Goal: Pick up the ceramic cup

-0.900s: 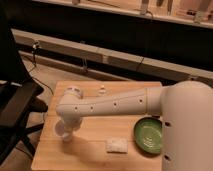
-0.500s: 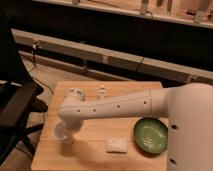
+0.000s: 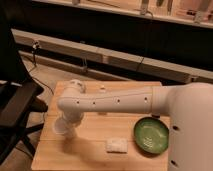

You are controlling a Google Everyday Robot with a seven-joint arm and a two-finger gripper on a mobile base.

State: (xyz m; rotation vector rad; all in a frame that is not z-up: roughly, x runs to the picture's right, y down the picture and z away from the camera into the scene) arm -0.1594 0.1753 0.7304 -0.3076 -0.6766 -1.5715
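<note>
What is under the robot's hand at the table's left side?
The hand hangs over the left of the table, with the white ceramic cup right below it. The hand covers the cup's inside, so its contents cannot be seen.

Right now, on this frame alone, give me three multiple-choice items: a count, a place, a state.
1. Bowls on the wooden table: A. none; B. one; C. three.
2. The hand is: A. low at the table's left, at the ceramic cup; B. at the table's right edge; C. up by the back shelf.
3. The green bowl is: A. upside down; B. holding the cup; C. open side up, empty.
Answers: 1 B, one bowl shows; 2 A, the arm ends at the cup; 3 C, its bare green inside faces up.
</note>
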